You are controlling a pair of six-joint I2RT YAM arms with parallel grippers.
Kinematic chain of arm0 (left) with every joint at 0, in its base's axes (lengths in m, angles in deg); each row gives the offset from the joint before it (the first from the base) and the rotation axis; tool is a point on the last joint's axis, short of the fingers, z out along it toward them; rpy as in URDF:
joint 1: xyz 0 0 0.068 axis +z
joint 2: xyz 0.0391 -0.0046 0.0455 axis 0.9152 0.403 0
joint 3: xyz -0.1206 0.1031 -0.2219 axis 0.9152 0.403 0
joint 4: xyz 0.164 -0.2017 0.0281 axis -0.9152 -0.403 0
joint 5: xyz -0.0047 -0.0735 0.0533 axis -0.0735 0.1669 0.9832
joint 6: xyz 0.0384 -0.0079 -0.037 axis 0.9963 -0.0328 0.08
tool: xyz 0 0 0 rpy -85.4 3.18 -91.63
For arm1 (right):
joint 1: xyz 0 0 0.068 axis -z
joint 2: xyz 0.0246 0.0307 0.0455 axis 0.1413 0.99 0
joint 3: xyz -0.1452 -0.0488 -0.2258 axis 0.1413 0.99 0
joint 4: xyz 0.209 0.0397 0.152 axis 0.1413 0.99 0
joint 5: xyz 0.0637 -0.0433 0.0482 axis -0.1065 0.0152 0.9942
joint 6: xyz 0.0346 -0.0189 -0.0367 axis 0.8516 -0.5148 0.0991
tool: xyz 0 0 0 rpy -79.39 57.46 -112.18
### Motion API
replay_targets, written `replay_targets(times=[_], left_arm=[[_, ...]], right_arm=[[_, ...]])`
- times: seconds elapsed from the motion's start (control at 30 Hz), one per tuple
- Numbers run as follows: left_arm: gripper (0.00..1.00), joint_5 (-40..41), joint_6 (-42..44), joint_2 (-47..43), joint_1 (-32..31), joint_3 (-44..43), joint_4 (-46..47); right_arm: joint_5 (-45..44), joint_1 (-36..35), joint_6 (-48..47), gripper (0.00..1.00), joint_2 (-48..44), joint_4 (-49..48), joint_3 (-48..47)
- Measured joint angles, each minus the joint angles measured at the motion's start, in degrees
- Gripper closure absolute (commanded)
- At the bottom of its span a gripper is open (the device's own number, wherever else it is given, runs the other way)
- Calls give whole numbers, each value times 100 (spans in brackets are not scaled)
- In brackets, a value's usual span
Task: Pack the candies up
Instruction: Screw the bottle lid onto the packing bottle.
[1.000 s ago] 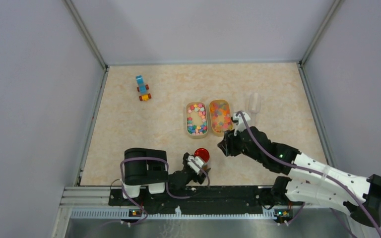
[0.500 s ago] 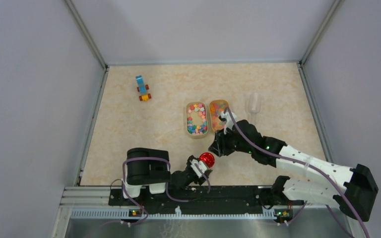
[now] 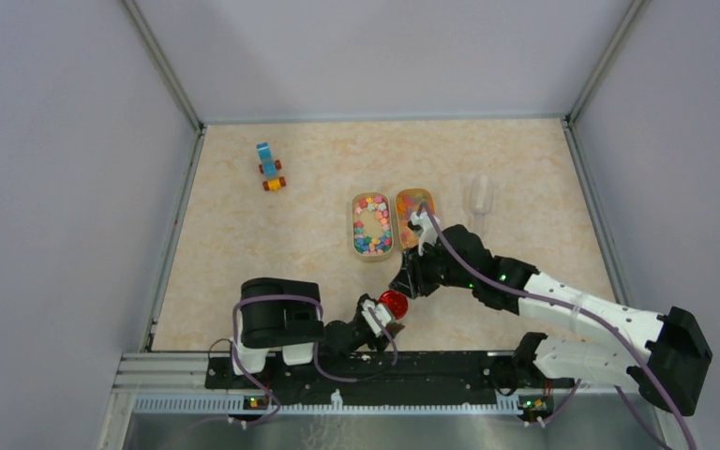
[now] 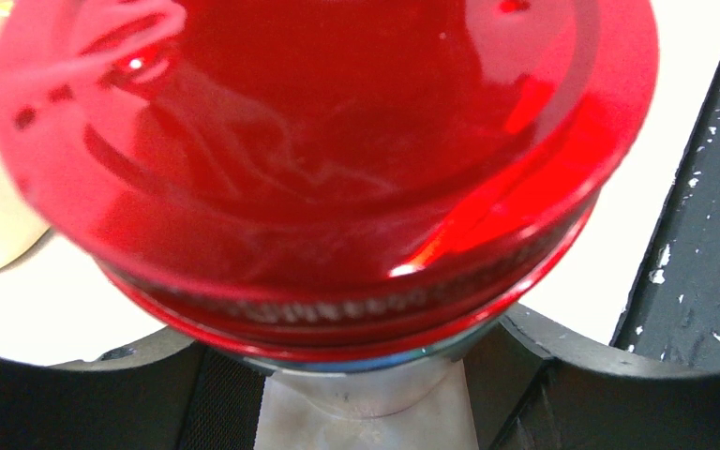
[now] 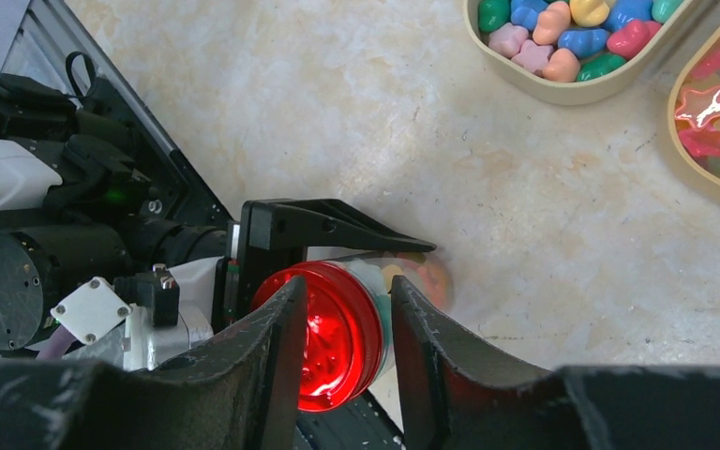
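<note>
Clamped in the left gripper: a small jar, upright, red lid toward the right gripper. Fingers there flanking the lid, clenched or not, cannot tell. Candies heaped in two oval trays beyond the jar, with a few inside it.

The candies are pink, blue, green and orange, the trays beige, the lid red, the tabletop marbled cream.
</note>
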Motion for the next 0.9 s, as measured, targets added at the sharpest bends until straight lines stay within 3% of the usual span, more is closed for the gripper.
replay_targets(times=[0.33,0.6,0.9], left_arm=[[46,-365,-308,105,153,-98,4],[46,-437,-382,136,192,-125,7],[47,-595,-459,138,306,-122,7]], right_arm=[[155,4,-85,68,151,35,66],[251,4,-127,79,155,20,138],[133,-9,219,84,-629,-479,881]])
